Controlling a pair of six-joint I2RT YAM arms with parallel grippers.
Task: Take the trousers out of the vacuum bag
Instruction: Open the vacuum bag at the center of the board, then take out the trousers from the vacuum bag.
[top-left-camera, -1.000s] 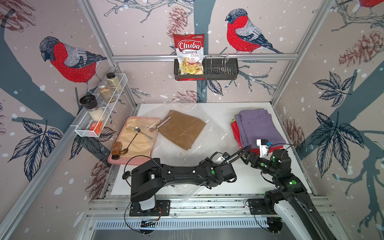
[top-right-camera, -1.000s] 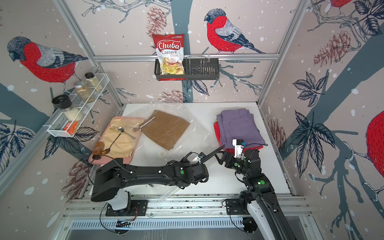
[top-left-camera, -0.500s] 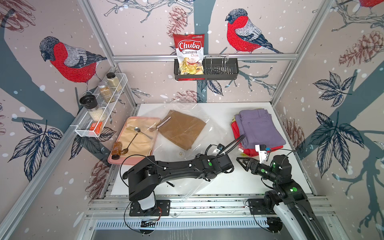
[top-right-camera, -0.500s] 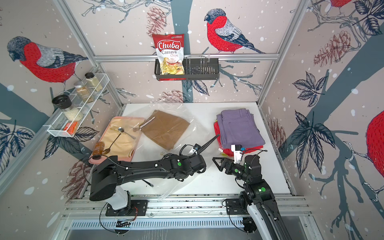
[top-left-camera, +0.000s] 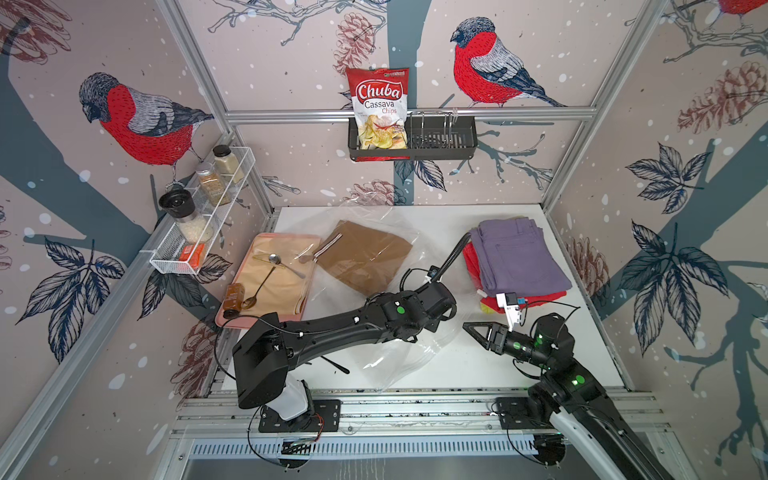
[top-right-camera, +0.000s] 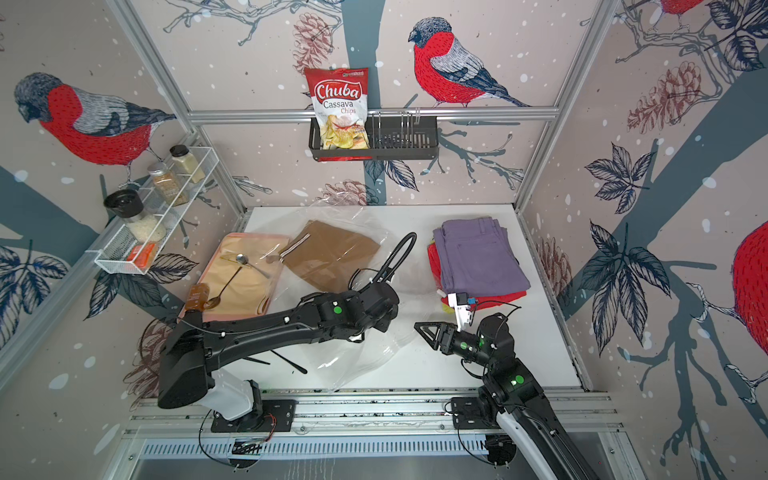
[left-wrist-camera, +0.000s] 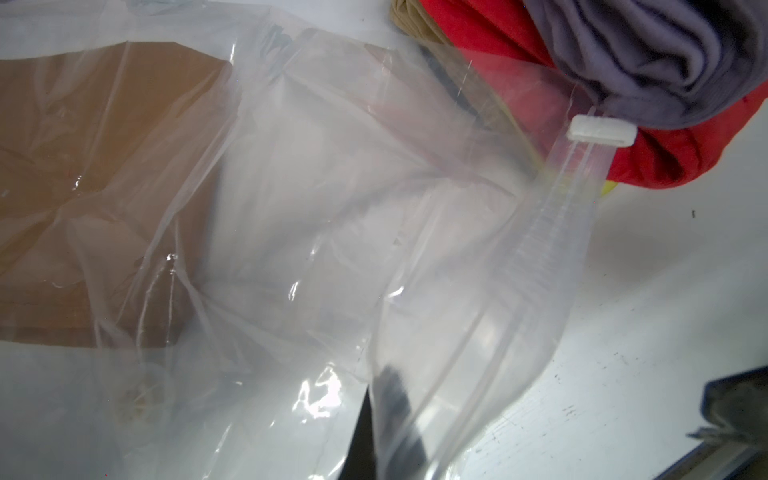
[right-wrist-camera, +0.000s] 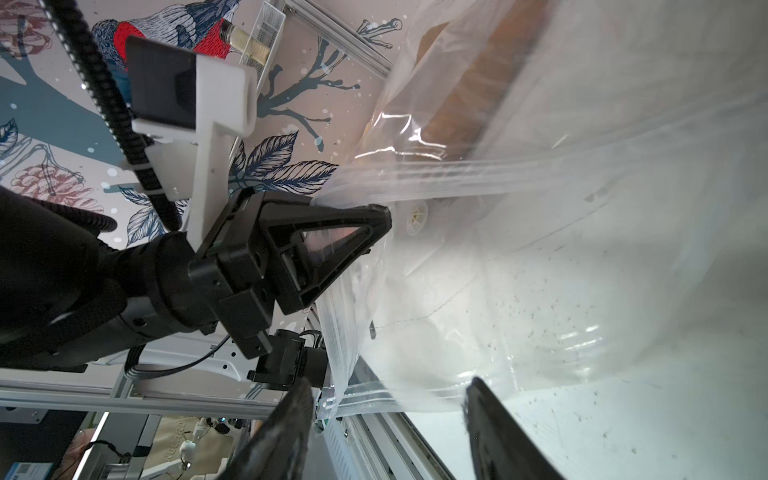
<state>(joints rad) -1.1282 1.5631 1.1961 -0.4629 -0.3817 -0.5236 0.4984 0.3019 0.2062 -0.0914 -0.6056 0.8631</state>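
Trousers (top-left-camera: 361, 255), mustard pair: located in bag (top-left-camera: 399, 357) at 11 o'clock; stack (top-left-camera: 515, 257) at 2 o'clock. Closed left gripper (right-wrist-camera: 384, 216) on bag rim. Moved right gripper (top-left-camera: 467, 326) toward 7 o'clock, jaws apart, empty. Secured mouth for extraction, judged next.

A clear, glossy plastic vacuum bag (top-left-camera: 399, 357) with a white zip slider (left-wrist-camera: 602, 132) lies mid-frame on a white tabletop (top-left-camera: 457, 374). Inside it, folded mustard-brown trousers (top-left-camera: 365, 259) show a brown-and-white striped waistband. At centre right, folded purple trousers (top-left-camera: 519, 257) top a red pair (top-left-camera: 471, 270), with a yellow-green edge (top-left-camera: 485, 306) beneath. The pale pink walls (top-left-camera: 291, 50) show red-breasted birds.
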